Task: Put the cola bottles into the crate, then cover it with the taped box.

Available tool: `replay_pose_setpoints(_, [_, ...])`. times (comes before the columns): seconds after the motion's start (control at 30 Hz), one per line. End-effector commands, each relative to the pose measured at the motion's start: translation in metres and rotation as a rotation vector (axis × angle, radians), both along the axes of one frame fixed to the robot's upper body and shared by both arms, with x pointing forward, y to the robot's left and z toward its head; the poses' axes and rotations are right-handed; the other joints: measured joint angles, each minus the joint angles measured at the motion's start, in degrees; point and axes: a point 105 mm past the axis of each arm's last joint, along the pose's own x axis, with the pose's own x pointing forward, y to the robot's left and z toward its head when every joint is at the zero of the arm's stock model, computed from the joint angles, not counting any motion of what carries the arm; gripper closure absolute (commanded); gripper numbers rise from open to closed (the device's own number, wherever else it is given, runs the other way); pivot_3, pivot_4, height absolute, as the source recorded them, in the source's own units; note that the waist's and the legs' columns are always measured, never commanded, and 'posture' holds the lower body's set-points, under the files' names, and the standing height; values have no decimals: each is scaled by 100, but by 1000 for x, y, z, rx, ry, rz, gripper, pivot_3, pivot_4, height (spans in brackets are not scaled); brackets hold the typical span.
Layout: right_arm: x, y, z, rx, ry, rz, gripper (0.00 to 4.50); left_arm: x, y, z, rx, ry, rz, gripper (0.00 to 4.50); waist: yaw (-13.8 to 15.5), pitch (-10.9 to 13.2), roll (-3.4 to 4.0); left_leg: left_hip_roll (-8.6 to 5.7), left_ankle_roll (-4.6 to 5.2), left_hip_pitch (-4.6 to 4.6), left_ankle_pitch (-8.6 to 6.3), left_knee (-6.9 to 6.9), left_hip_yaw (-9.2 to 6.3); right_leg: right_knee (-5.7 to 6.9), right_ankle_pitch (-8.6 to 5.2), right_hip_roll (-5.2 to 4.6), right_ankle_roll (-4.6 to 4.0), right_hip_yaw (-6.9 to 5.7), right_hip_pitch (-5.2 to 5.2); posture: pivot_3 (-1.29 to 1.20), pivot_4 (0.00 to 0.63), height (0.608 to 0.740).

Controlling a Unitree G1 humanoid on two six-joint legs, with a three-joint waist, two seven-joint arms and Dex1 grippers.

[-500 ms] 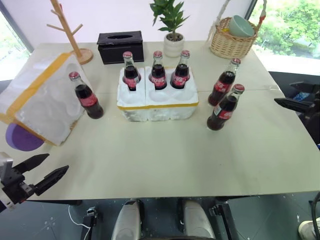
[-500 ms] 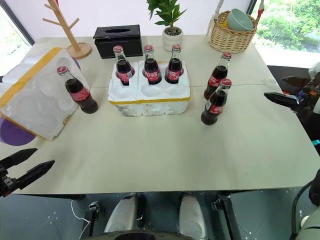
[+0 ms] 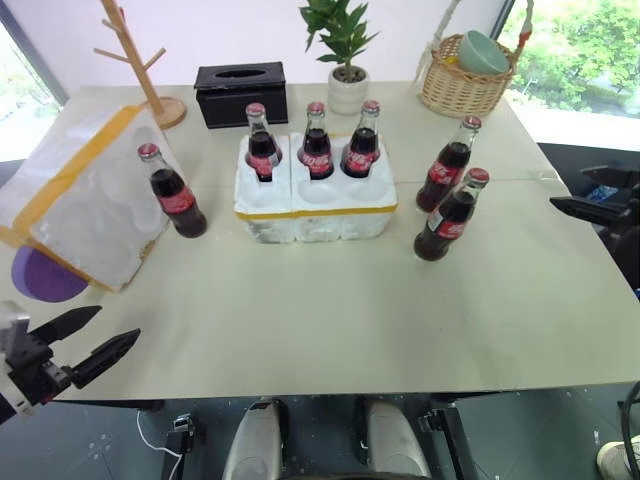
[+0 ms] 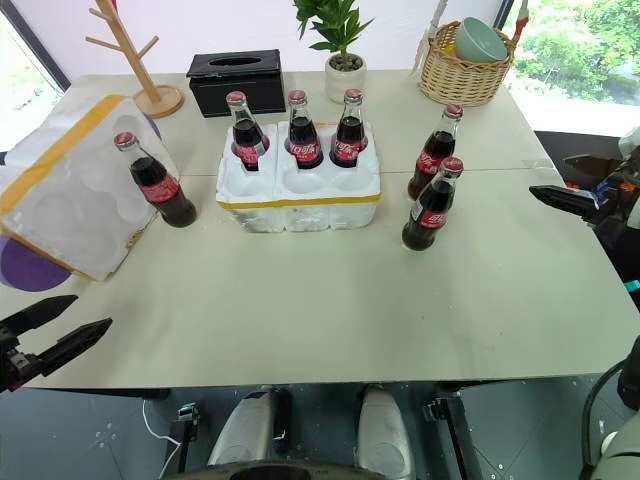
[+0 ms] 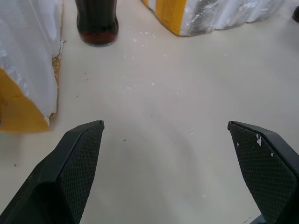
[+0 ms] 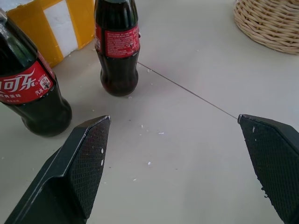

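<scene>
A: At the near left edge of the worktop (image 3: 300, 320), what is there?

B: The left end effector (image 3: 92, 343), fingers spread wide, holding nothing. Beyond it the taped box (image 3: 85, 195) lies tilted, with one cola bottle (image 3: 173, 192) standing just beside it.

A: And in the middle?

B: The crate (image 3: 315, 195), with three cola bottles (image 3: 316, 142) upright in its far wells; the near wells are bare.

A: Further right?

B: Two more bottles (image 3: 447, 215) stand on the worktop, close together, apart from the crate. The right end effector (image 4: 568, 186) hovers at the right edge, spread wide, empty.
</scene>
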Motion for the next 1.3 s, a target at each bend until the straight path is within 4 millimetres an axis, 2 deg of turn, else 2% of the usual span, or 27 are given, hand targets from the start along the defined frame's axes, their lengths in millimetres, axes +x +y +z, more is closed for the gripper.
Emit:
replay_pose_setpoints(0.03, [-1, -5, 22, 45, -76, -26, 0, 9, -4, 5, 6, -13, -20, 59, 6, 0, 0, 0, 0, 0, 0, 0, 0, 0, 0, 0, 0, 0, 1, 0, 150, 736])
replay_pose_setpoints(0.13, [1, -6, 34, 35, -113, -47, 0, 20, -8, 13, -20, -54, -26, 59, 1, -1, 2, -1, 0, 0, 0, 2, 0, 0, 0, 0, 0, 1, 2, 0, 150, 736])
replay_pose_setpoints(0.27, [-6, 12, 65, 46, -128, 67, 0, 43, -15, 23, -32, -132, 21, 59, 6, 1, 16, 0, 0, 1, 0, 1, -1, 2, 9, 0, 16, 1, 1, 0, 150, 736])
replay_pose_setpoints(0.4, [-20, 52, 109, 28, -145, 277, 0, 78, -16, 31, -29, -238, 175, 59, 19, 0, 38, -2, 0, 0, 0, 2, -1, 4, 12, -1, 21, 3, 1, 0, 150, 736])
replay_pose_setpoints(0.5, [-32, 81, 139, 15, -158, 406, 0, 95, -29, 27, -50, -237, 187, 59, 15, -1, 38, -1, 0, 1, 0, 2, -4, 7, 12, 0, 21, 2, 1, 0, 150, 736])
replay_pose_setpoints(0.63, [-48, 115, 164, 22, -153, 544, 0, 114, -32, 25, -27, -261, 225, 59, 24, -2, 37, -1, 0, 1, 0, 1, -5, 9, 12, 1, 21, 1, 0, 0, 150, 736])
replay_pose_setpoints(0.77, [-61, 140, 171, -4, -144, 648, 0, 137, -26, 31, -41, -309, 337, 59, 55, -2, 35, -3, 0, -2, 0, 4, -6, 10, 13, 0, 21, 1, 0, 0, 150, 736])
replay_pose_setpoints(0.97, [-67, 157, 166, 12, -122, 722, 0, 156, -33, 29, -27, -319, 346, 59, 49, -3, 33, -6, 0, -11, 0, 11, -7, 10, 17, -2, 29, 1, -2, 0, 150, 736])
replay_pose_setpoints(1.07, [-71, 166, 161, 5, -109, 761, 0, 170, -28, 28, -23, -309, 388, 59, 62, -3, 33, -6, -1, -10, 1, 14, -8, 14, 18, -2, 28, -1, -2, 0, 150, 736])
replay_pose_setpoints(1.3, [-70, 178, 157, 31, -105, 793, 0, 194, -48, 36, 7, -333, 292, 59, 56, -2, 32, -6, -1, -13, 1, 16, -8, 13, 20, -2, 32, -2, -3, 0, 150, 736])
